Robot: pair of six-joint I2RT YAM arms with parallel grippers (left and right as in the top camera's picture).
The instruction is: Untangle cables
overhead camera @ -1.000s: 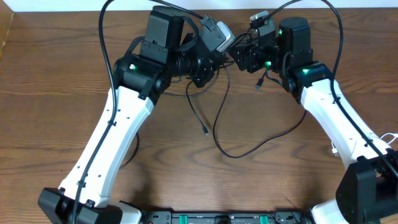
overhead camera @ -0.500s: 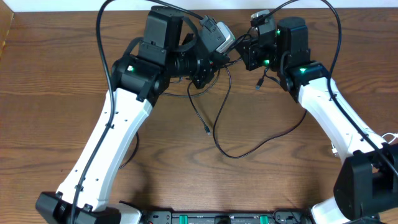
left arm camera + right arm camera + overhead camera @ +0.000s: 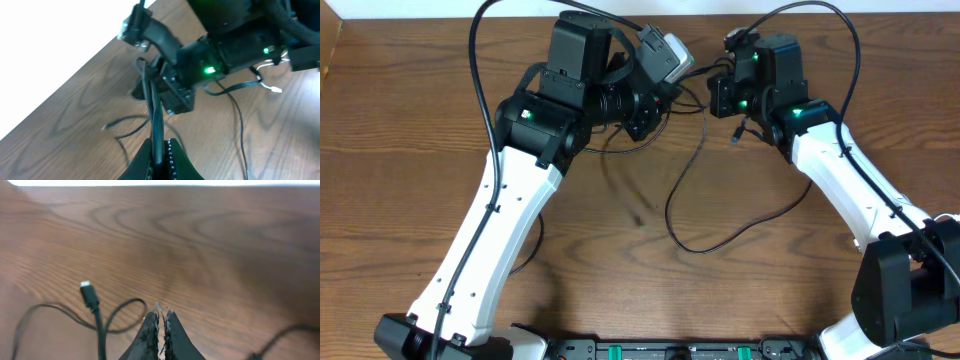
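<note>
A thin black cable loops across the wooden table and rises between my two grippers. My left gripper is shut on it. In the left wrist view the strand runs straight out of the shut jaws up to the right gripper. My right gripper faces the left one, a short gap away, and is shut. A black loop runs into its fingertips. A plug end stands up just left of it.
The table's far edge lies just behind both grippers. A thin white cord shows at the right edge by the right arm's base. Thick black arm cables arch over both arms.
The right gripper has shut. The upright strand between the grippers has shifted right, toward it. The loose end that lay on the table in the middle now shows only as a blur.
</note>
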